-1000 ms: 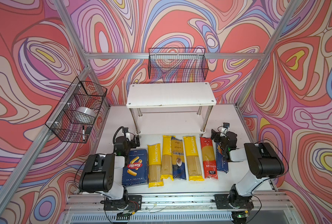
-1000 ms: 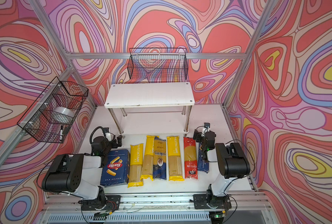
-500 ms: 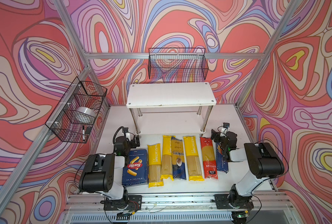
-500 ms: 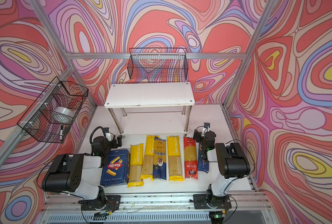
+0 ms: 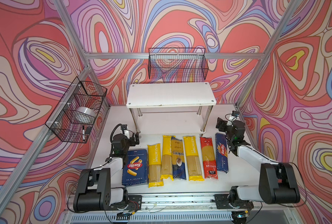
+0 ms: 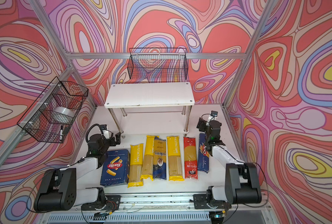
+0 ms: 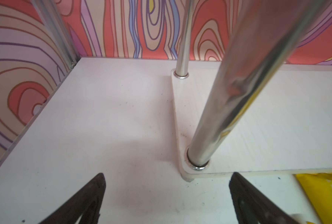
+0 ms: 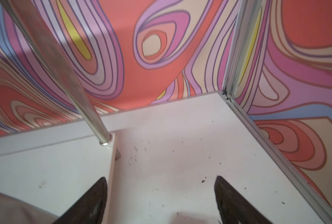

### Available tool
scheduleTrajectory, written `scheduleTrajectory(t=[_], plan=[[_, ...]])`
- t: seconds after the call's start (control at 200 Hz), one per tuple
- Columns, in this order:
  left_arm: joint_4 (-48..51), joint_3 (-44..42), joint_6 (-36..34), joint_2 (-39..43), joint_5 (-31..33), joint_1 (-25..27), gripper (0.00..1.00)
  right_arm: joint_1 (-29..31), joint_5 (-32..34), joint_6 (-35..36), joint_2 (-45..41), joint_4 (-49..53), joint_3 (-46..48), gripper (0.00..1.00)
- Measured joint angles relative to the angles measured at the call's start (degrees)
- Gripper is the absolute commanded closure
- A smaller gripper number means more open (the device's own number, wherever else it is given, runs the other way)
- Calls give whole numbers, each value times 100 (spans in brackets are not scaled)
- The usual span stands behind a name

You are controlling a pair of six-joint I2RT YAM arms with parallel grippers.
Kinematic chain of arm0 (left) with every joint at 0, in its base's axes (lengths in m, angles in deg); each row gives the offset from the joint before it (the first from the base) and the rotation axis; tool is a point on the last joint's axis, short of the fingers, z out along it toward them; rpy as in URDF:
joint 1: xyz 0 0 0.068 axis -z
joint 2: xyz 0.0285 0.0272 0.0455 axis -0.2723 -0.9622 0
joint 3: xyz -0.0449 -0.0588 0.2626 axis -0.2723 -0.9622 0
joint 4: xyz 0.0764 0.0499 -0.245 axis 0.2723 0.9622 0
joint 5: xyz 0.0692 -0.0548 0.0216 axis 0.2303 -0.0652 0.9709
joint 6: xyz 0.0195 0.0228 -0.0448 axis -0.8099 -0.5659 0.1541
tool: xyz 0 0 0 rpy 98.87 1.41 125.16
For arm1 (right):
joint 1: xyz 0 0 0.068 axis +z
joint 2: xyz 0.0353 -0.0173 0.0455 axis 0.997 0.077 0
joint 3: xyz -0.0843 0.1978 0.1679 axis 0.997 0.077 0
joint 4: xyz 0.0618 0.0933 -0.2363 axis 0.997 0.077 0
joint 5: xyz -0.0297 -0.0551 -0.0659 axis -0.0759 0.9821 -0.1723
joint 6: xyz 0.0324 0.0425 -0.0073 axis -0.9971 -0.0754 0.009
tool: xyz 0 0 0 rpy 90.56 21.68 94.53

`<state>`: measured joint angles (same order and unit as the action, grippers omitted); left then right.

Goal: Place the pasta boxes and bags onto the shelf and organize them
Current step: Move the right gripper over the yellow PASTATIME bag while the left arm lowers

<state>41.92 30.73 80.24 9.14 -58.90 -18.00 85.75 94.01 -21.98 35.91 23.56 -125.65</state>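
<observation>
In both top views the pasta lies in a row on the table in front of the white two-tier shelf [image 5: 171, 95] [image 6: 149, 95]. From the left come the wide rigatoni box [image 5: 135, 166], three yellow bags [image 5: 155, 164] with a dark blue bag [image 5: 178, 159] among them, a red bag [image 5: 208, 157], and the narrow spaghetti box [image 5: 221, 153]. My left gripper [image 5: 137, 138] [image 7: 167, 178] hovers open by the shelf's front left leg [image 7: 219, 116]. My right gripper [image 5: 221, 124] [image 8: 161, 180] is open beyond the spaghetti box, beside the lower board [image 8: 50, 170]. Neither holds anything.
A black wire basket [image 5: 177, 64] hangs on the back wall above the shelf. Another basket [image 5: 76, 112] on the left wall holds a tape roll and a marker. Aluminium frame posts [image 8: 236, 58] stand in the corners. A metal rail [image 5: 171, 199] runs along the table's front.
</observation>
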Motion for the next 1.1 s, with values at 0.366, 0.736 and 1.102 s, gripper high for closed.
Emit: scheduleTrajectory(t=[0.366,0.736,1.102], plan=[[1867,597,282,1427,-654,968,0,2122,435,-1038,-973,3823,-1110,17],[3014,-238,538,2848,-142,1641,0,3659,588,-1563,-450,5425,-1161,16],[3217,-367,461,2929,151,1641,0,3987,461,-1777,81,5869,-1145,15]])
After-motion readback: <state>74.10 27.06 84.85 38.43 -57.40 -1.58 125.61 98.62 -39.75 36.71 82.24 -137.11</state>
